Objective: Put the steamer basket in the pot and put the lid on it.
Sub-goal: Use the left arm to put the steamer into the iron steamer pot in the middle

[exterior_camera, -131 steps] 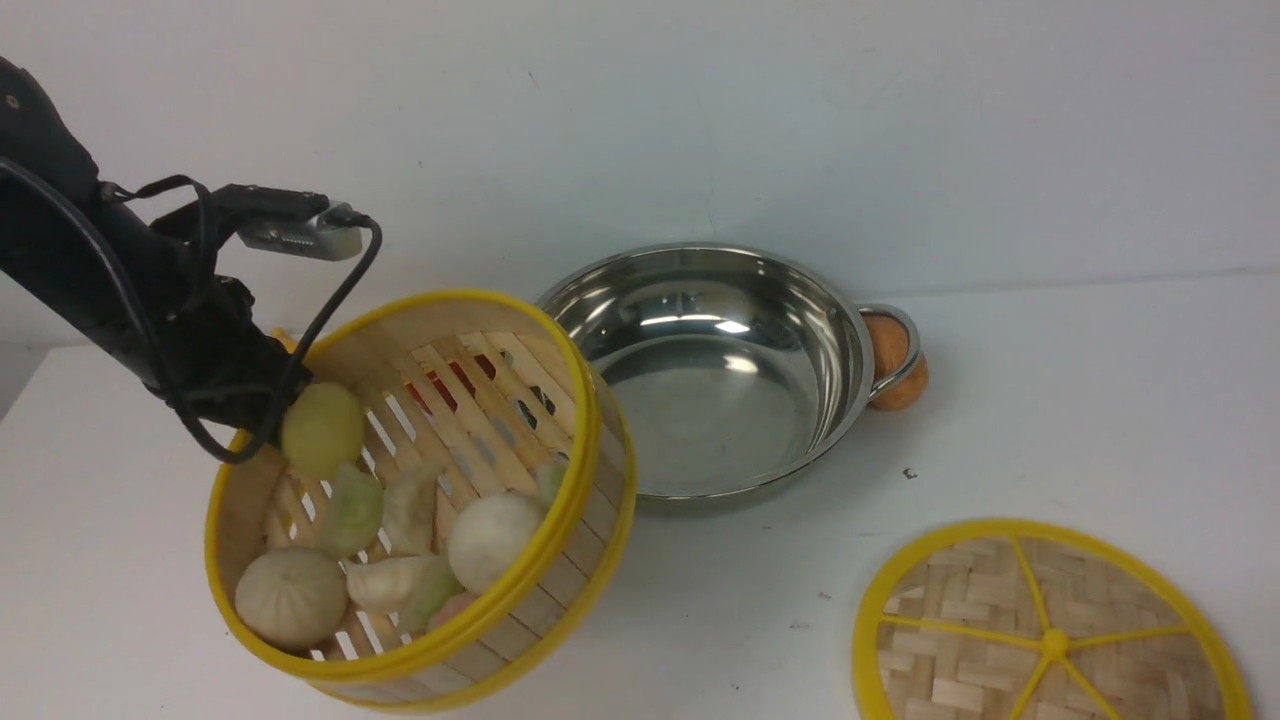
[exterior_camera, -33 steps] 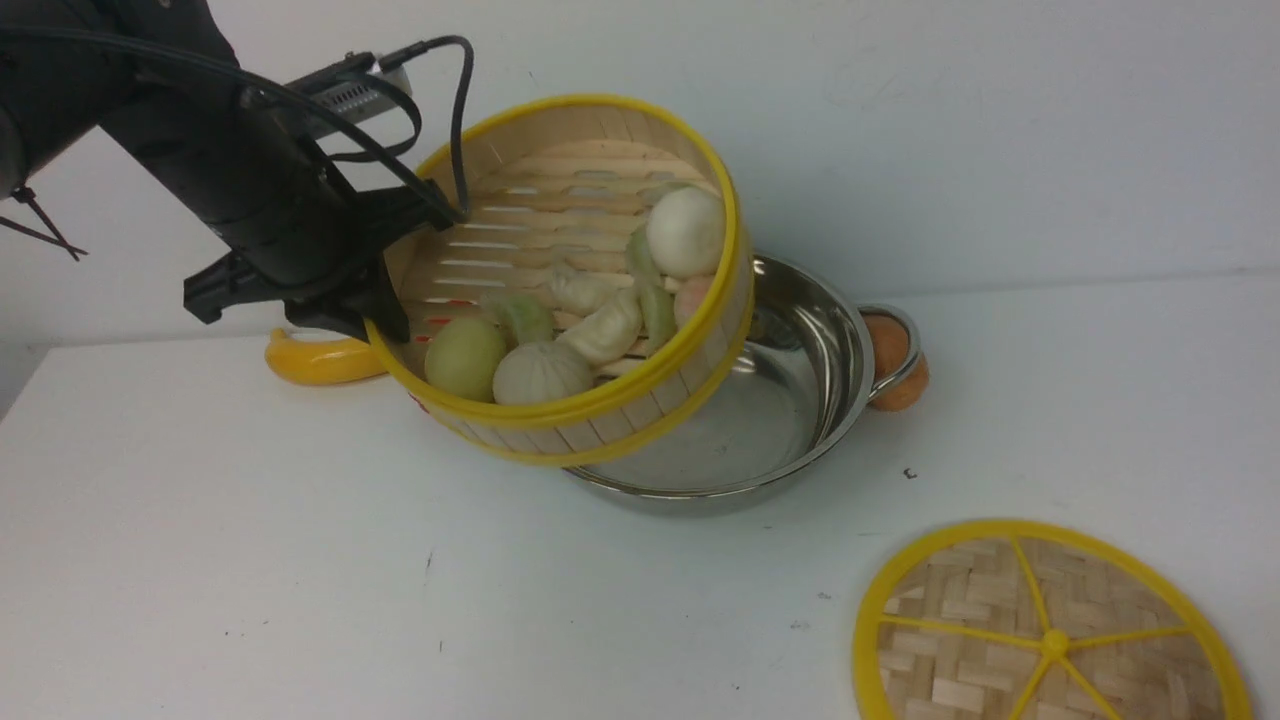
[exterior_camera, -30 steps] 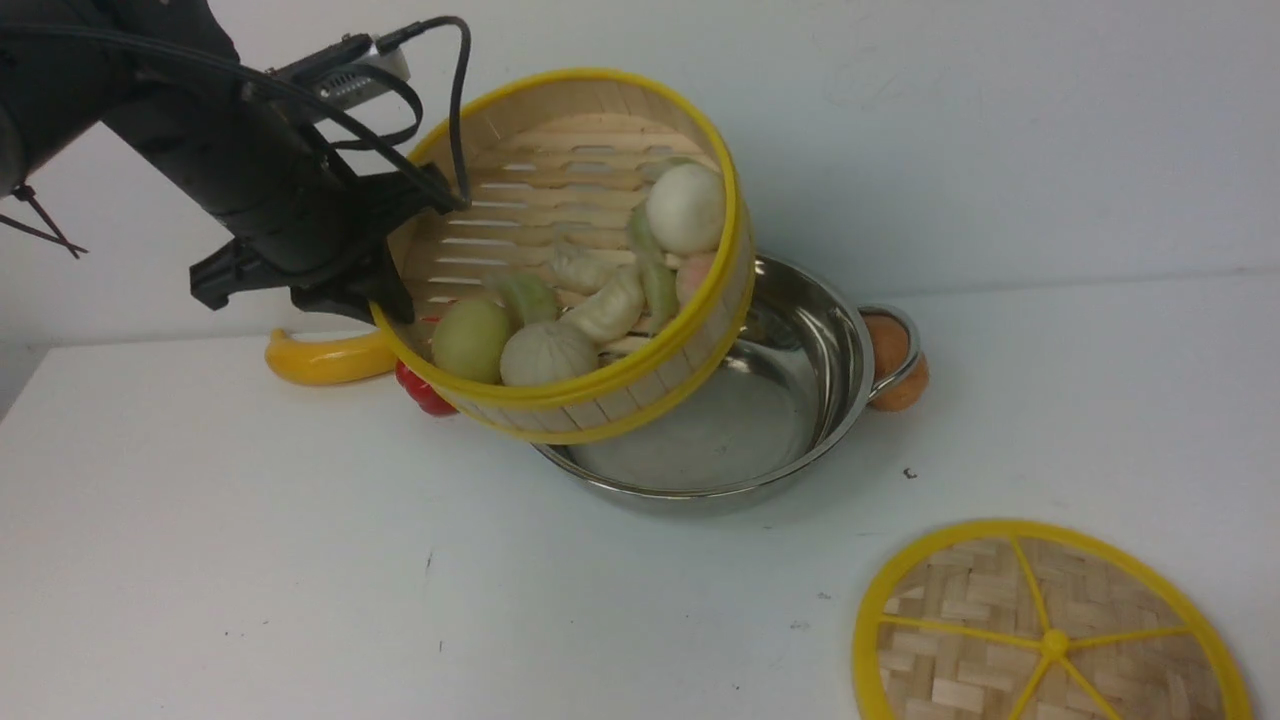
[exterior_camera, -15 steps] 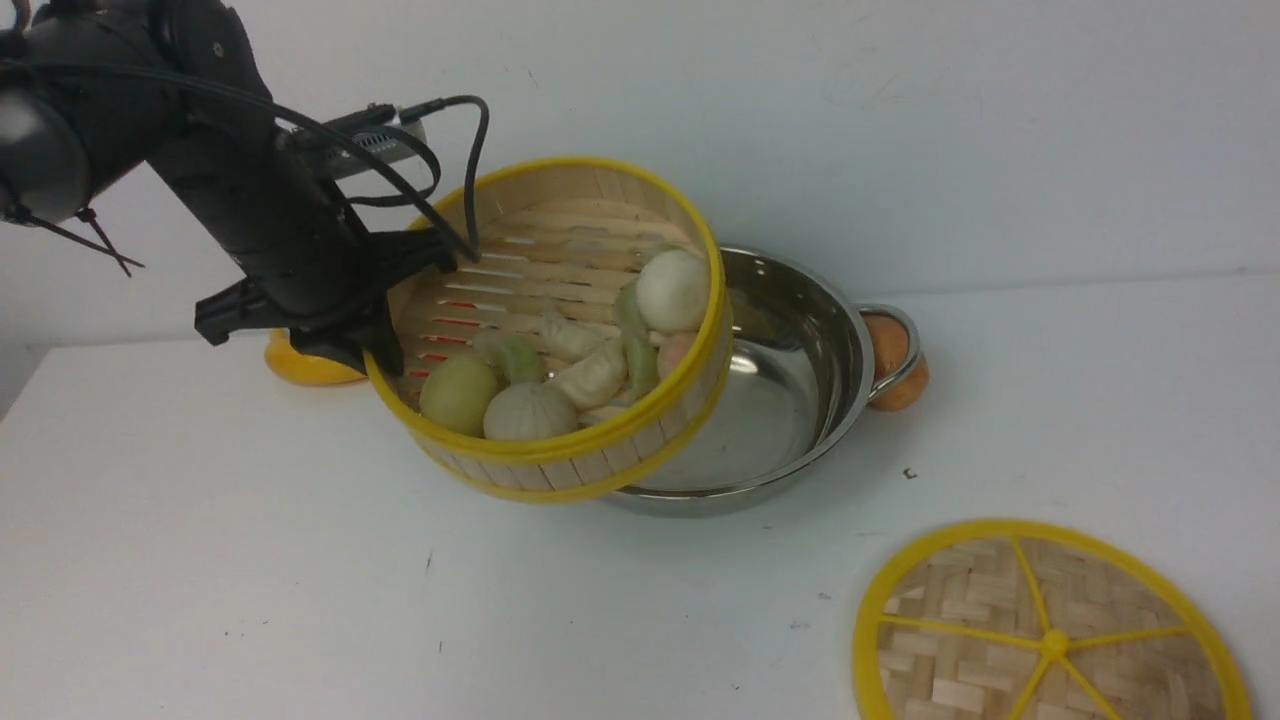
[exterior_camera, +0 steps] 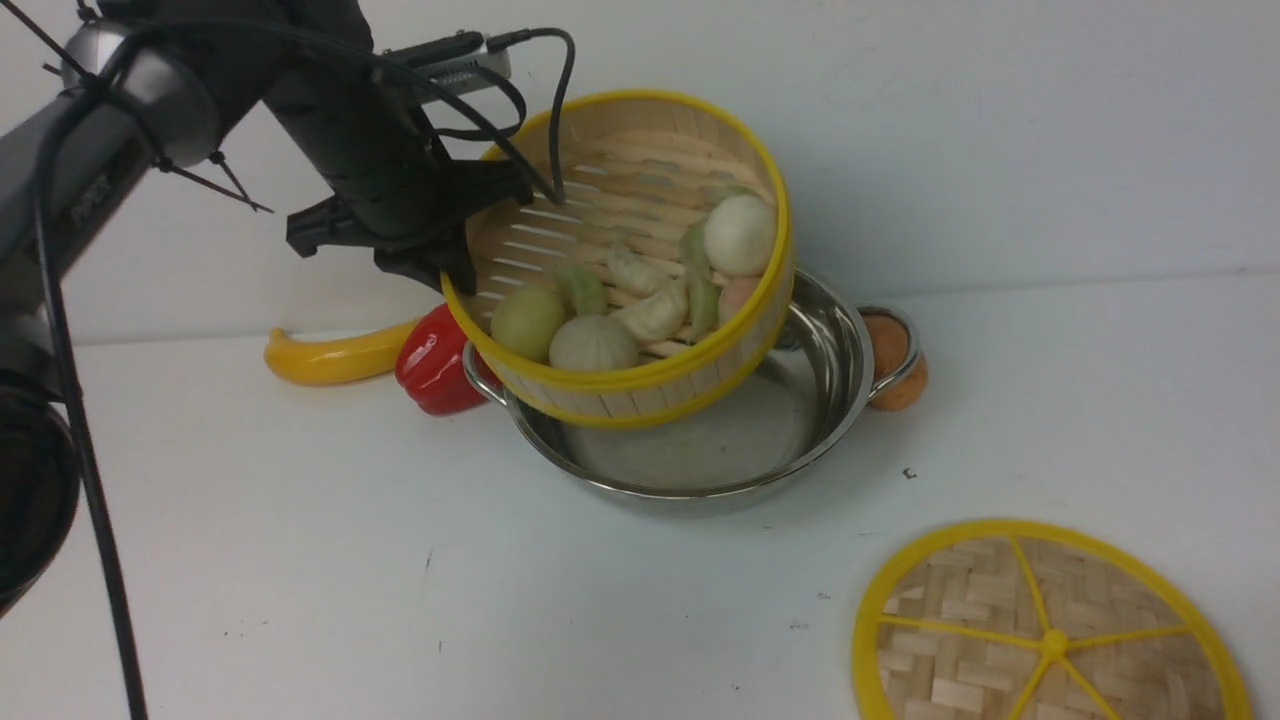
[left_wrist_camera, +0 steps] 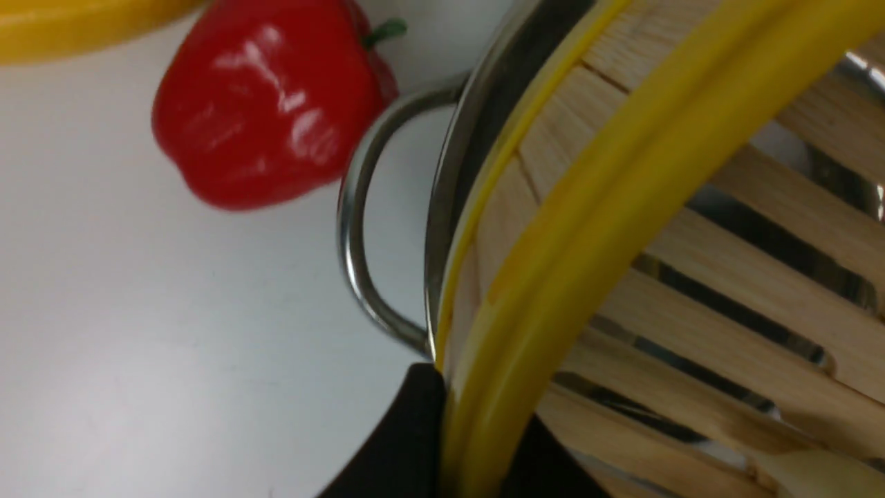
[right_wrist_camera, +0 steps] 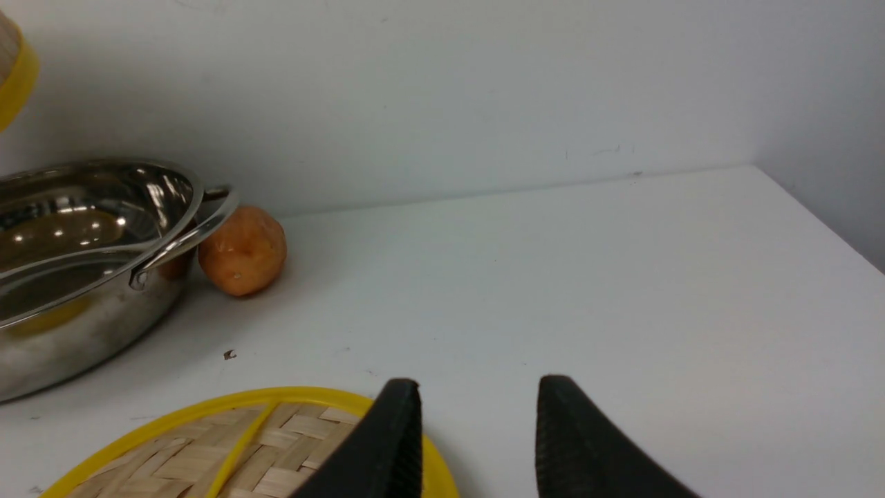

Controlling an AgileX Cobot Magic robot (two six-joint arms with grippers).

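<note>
**Q:** Where is the steamer basket shown, and how is it held?

**A:** It is shown over the pot, tilted with its open side toward the camera. The dumplings are gathered against its lower wall. Its left rim is pinched by the left gripper, the jaws being closed on the yellow rim and bamboo wall. Whether the lower edge touches the pot cannot be told.

**Q:** What has been altered in the last half second?

**A:** The basket has been raised and carried rightward. It was overhanging the pot's left rim and is now set more nearly over the mouth. A red pepper, formerly screened by it, is exposed beside the pot's left handle.

**Q:** What is implied for the task?

**A:** Centring is judged nearly done, while levelling and lowering are left. The lid is seen lying flat, well apart from the pot and untouched. The right gripper is held by the lid's rim, jaws apart and empty.
</note>
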